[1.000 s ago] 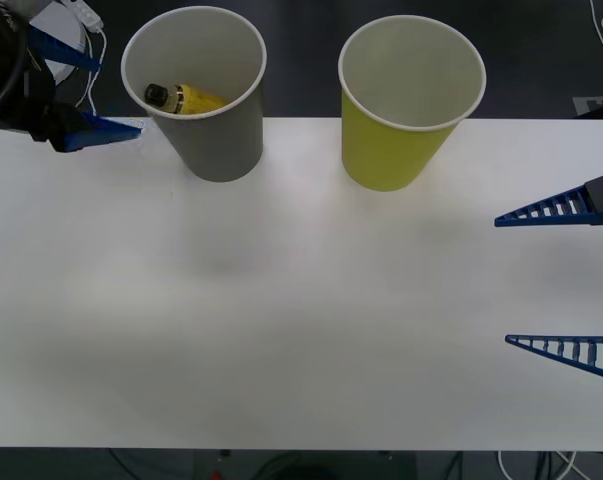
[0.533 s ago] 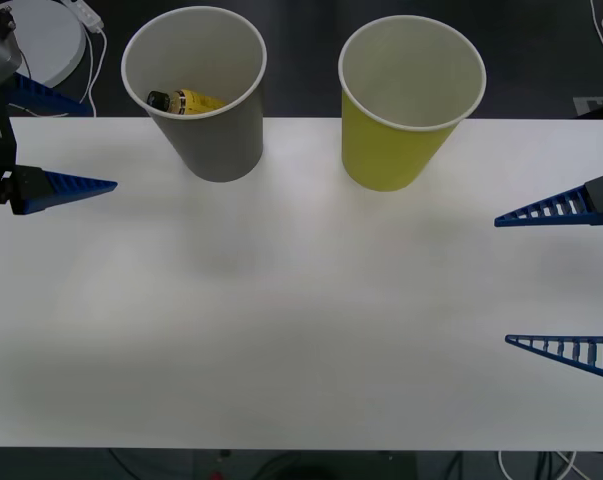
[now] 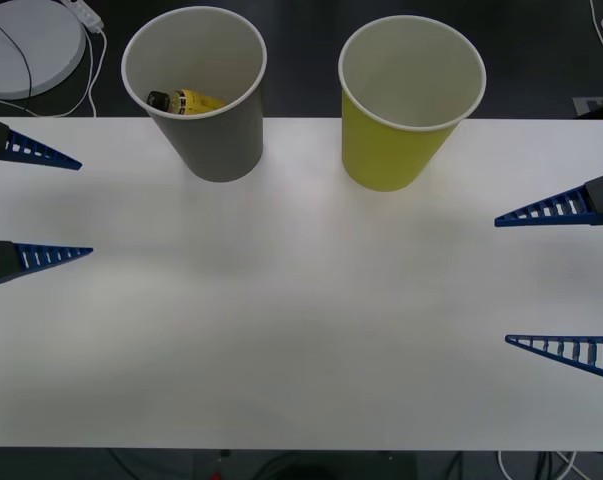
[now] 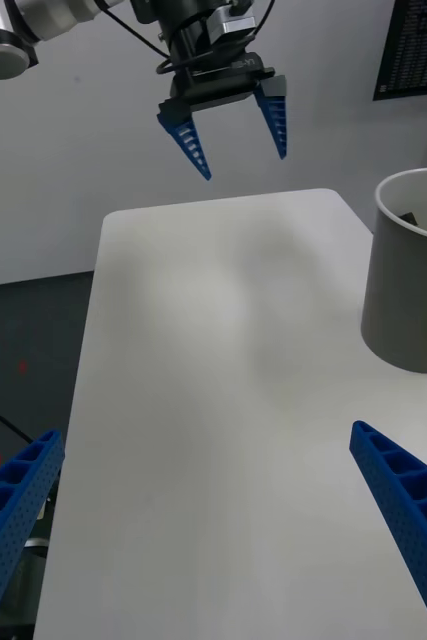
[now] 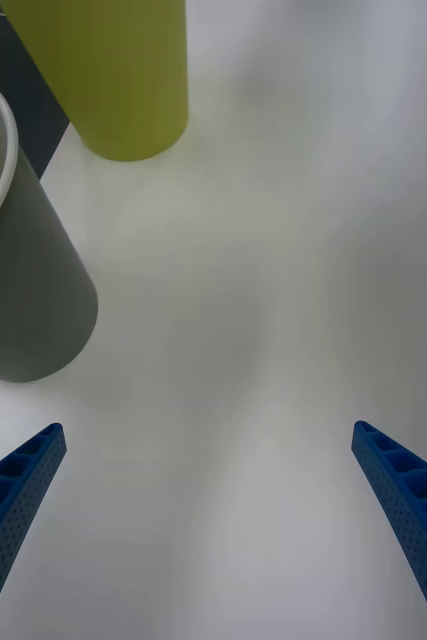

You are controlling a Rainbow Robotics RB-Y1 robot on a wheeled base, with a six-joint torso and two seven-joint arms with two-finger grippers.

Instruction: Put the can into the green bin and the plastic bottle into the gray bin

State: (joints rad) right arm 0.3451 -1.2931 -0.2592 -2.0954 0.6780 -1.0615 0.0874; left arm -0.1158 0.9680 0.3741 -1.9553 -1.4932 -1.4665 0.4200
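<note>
White rectangular table (image 3: 301,330) with two large paper cups standing upright along its far edge. Gray bin (image 3: 196,92) – large gray paper cup, white rim, pale inside – sits at about 11 o'clock from table centre. Green bin (image 3: 409,100) – same-size yellow-green paper cup, white rim – sits at about 1 o'clock, well apart from the gray one, nothing visible inside it.

Plastic bottle (image 3: 184,99) – small, yellow, black cap, printed yellow label – lies tilted inside the gray bin, cap toward 9 o'clock, resting against the cup's inner wall.

Left gripper (image 3: 31,205), blue ribbed fingers, hovers at the table's 9 o'clock edge with fingers spread wide, holding nothing, well apart from the gray bin. Left wrist view: both cups on the white surface, gray one nearer.

Right gripper (image 3: 561,280), blue ribbed fingers, hangs at the 3 o'clock edge, fingers spread wide too, empty, well apart from the green bin. Right wrist view: gray cup beside the table edge, left gripper across the table with its fingers apart.

White round disc (image 3: 26,45) with a cable lies on the dark floor beyond the 10 o'clock corner.
</note>
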